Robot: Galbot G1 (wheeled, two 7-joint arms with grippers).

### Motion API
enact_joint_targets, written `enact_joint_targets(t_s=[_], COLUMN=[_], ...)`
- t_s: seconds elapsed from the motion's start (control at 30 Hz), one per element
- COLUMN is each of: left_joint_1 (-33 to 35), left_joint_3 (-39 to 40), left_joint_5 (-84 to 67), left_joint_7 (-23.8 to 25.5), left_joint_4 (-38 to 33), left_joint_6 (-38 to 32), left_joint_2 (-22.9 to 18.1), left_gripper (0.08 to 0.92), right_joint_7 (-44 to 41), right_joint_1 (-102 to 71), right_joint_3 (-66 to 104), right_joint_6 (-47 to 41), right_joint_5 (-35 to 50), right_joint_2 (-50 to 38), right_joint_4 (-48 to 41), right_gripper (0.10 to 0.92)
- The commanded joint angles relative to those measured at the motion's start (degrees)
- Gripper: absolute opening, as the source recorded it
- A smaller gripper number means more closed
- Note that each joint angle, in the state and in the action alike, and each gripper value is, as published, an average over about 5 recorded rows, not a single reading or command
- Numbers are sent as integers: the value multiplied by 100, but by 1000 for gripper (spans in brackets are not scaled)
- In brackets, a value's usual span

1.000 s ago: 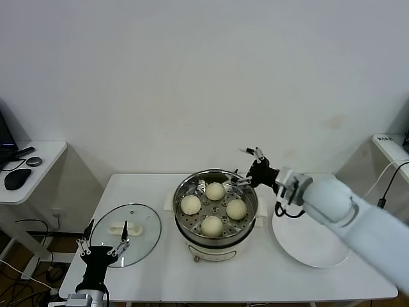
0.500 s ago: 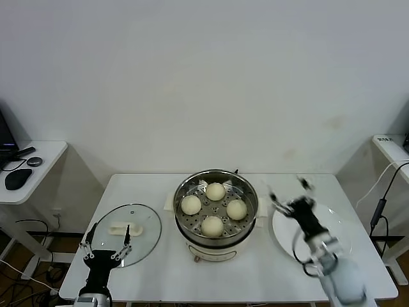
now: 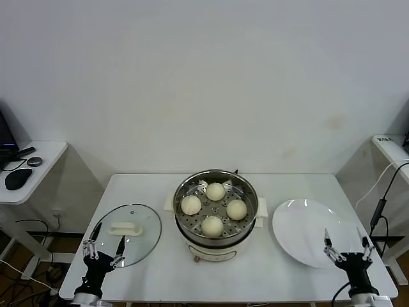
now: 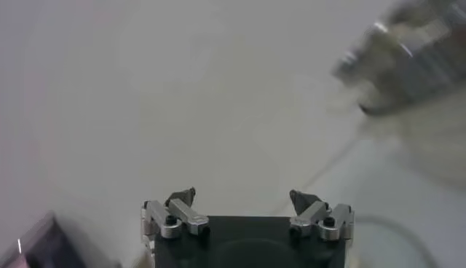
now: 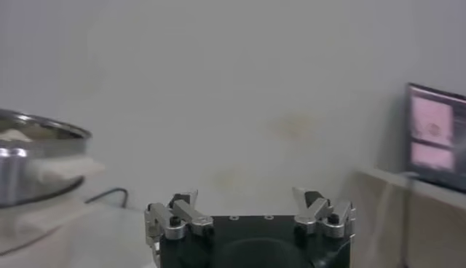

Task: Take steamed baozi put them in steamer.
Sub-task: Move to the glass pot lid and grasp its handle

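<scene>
Head view showed four steamed baozi (image 3: 215,190) sitting in the steamer (image 3: 216,216) mid-worktop (image 3: 160,268). Left claw (image 3: 103,248) and right claw (image 3: 346,245) hung low at the near edge, both spread wide, empty.

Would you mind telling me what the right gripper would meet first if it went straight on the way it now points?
Probably nothing close: the right gripper, open and empty, points at the bare wall. The steamer sits off to one side of that line, though depth is hard to judge.
</scene>
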Motion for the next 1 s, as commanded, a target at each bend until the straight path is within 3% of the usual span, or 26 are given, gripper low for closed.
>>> enact_joint_targets(t_s=[0.03, 0.5, 1.0], left_joint_1=[-534, -1792, -2691], left_joint_3=[-109, 261, 602], left_joint_5=[3204, 3569, 3555], left_joint_7=[-244, -253, -161], left_joint_4=[1347, 2266, 3160], left_joint_6=[-377, -521, -532], left_joint_2=[485, 622, 832], left_gripper=[823, 823, 823], right_joint_7=[70, 112, 109], right_joint_1=[-247, -297, -323], right_joint_3=[406, 244, 238], right_joint_6=[9, 363, 407], right_joint_5=[119, -228, -426], right_joint_2=[380, 531, 611], right_joint_4=[94, 25, 18], right_gripper=[823, 823, 823])
